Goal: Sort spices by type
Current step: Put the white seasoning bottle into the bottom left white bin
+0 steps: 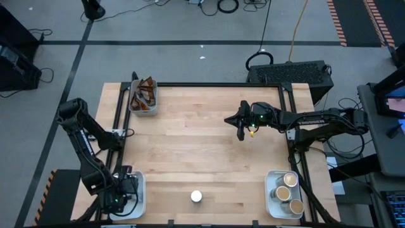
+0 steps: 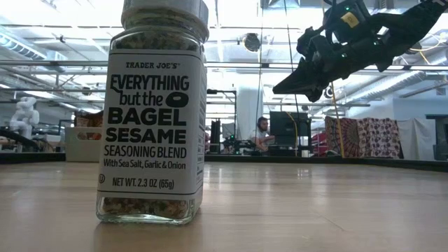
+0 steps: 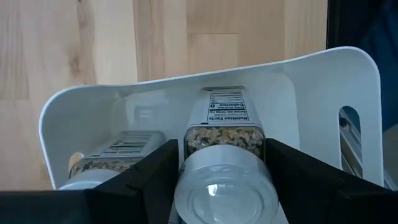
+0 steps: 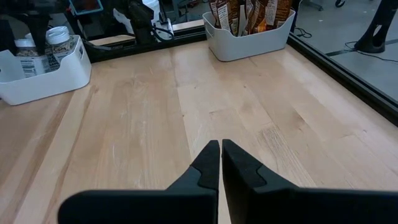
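Table (image 1: 202, 145): sachets (image 1: 144, 95) in tray (image 1: 154, 106) at far left corner. Tan-lidded jars (image 1: 286, 190) in tray (image 1: 272, 202) at near right corner. White-lidded jars (image 3: 224, 162) in tray (image 3: 311, 87) at near left corner, left gripper (image 3: 221, 180) inside it around one jar. Lone jar (image 1: 196, 196) on near edge, centre. Right gripper (image 1: 242, 126) above table's right-centre.

Table (image 1: 209, 152): trays (image 1: 143, 101) (three), jar (image 1: 196, 196)

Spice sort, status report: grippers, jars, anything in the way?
Left gripper in near-left tray, fingers around a white-lidded jar. Right gripper shut, empty, above the table. One white-lidded jar left out. Nothing blocking.
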